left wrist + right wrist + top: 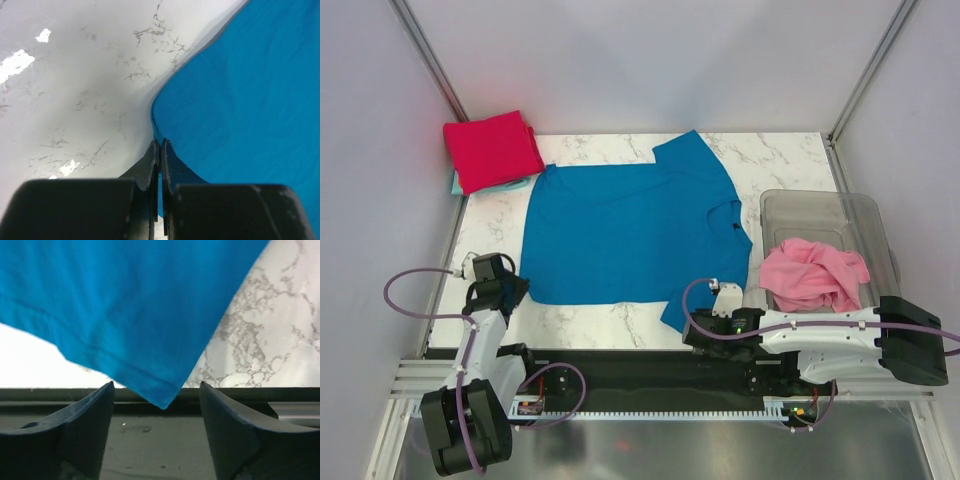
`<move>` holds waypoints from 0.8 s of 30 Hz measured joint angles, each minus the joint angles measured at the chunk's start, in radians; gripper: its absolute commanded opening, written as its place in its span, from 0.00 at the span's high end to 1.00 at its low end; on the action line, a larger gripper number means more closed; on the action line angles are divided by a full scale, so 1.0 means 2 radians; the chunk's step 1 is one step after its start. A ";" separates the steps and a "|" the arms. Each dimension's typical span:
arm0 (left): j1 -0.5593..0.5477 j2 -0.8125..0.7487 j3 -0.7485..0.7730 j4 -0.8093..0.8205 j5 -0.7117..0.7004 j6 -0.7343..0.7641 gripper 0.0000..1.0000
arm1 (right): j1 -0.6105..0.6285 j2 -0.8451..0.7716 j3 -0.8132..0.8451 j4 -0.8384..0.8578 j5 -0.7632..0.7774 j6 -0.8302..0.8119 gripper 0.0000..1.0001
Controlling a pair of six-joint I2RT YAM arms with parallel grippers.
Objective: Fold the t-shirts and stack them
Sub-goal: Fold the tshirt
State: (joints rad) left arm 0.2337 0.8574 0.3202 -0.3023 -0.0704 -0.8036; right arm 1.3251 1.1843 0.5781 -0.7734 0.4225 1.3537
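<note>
- Red t-shirt (492,150) lay folded in the far left corner of a white, grey-veined marble table (780,160), closed in by pale walls (620,60) and metal corner posts (430,55).
- Under it, a pale teal t-shirt (457,184) showed only as a thin edge.
- Left gripper (159,150) sat at the near left hem corner of the blue t-shirt (630,230), its fingers pressed almost together with a blue sliver between them. I could not tell whether they pinched cloth.
- That blue shirt was spread flat mid-table with its long axis running left to right, hem to the left and collar to the right. One sleeve pointed far, the other near.
- Right gripper (157,390) stood with its fingers wide apart; the near sleeve's tip showed between them, touching neither.
- Pink t-shirt (815,275) lay crumpled in a clear tub (820,210) at the right, its shape hard to read.
</note>
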 measured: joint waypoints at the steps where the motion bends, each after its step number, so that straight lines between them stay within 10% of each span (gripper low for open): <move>1: 0.000 0.000 0.000 0.002 0.002 0.002 0.98 | 0.000 0.000 -0.002 -0.001 0.002 0.007 0.27; 9: 0.000 -0.002 -0.001 0.012 0.012 0.010 0.98 | 0.001 0.027 -0.001 -0.004 0.023 0.028 0.47; 17: 0.000 -0.004 -0.004 0.014 0.014 0.012 0.98 | 0.001 0.034 0.000 0.018 0.034 0.032 0.99; 24: 0.000 -0.023 -0.004 0.012 0.055 0.018 0.98 | 0.013 0.024 0.008 -0.016 0.038 0.036 1.00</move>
State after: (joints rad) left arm 0.2333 0.8124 0.3119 -0.2783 0.0391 -0.7685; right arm 1.3514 1.2316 0.5938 -0.8062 0.4988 1.4265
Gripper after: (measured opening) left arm 0.030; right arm 0.010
